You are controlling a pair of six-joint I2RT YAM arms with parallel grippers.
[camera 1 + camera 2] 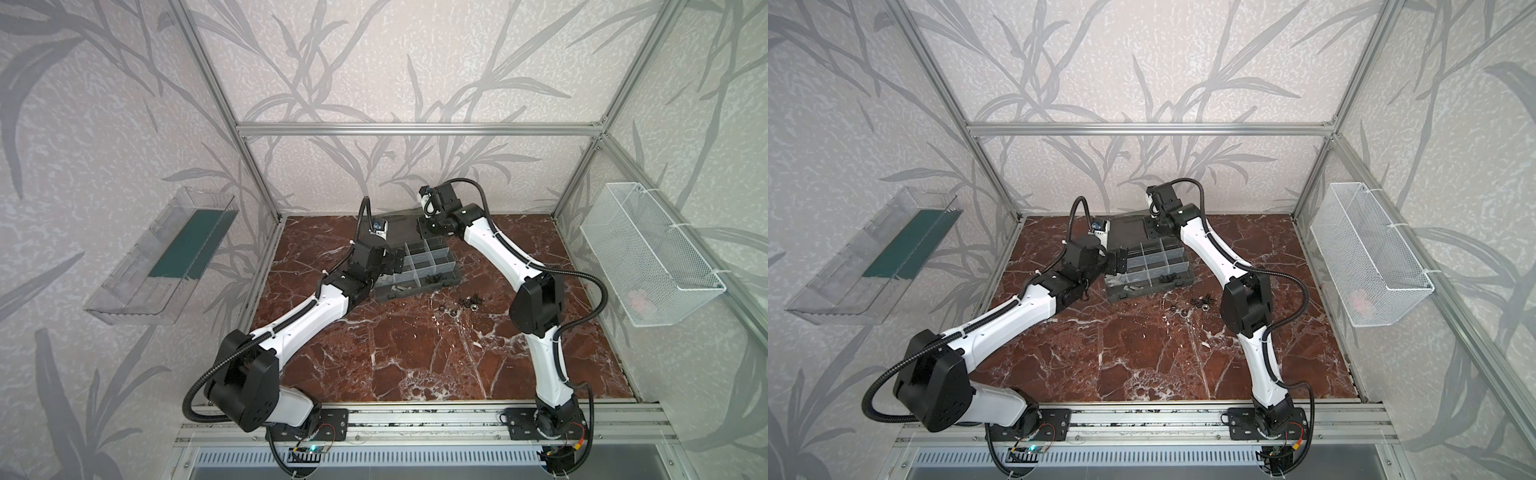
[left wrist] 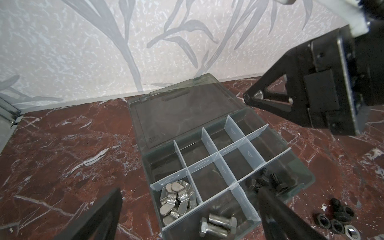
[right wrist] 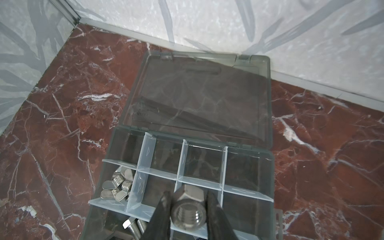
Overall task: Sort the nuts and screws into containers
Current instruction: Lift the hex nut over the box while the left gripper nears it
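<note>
The dark grey organizer case (image 1: 446, 277) (image 1: 1177, 279) lies open at the back of the marble table, its containers split by whitish dividers (image 2: 218, 154) (image 3: 148, 158). Silver wing nuts (image 2: 176, 199) (image 3: 118, 187), silver bolts (image 2: 216, 225) and black bolts (image 2: 266, 182) each fill their own compartment. My right gripper (image 3: 188, 207) (image 1: 420, 226) is shut on a silver hex nut (image 3: 188, 209) (image 2: 258, 95) above the case. My left gripper (image 2: 189, 193) (image 1: 397, 261) stands open over the case's left end, holding nothing. Loose black nuts (image 1: 463, 305) (image 2: 334, 222) lie on the table in front.
The smoky lid (image 2: 182, 112) (image 3: 199, 93) lies flat behind the case, near the back wall. A white wire basket (image 1: 648, 253) hangs on the right wall and a clear tray (image 1: 162, 253) on the left wall. One silver nut (image 2: 352, 232) sits among the loose black ones.
</note>
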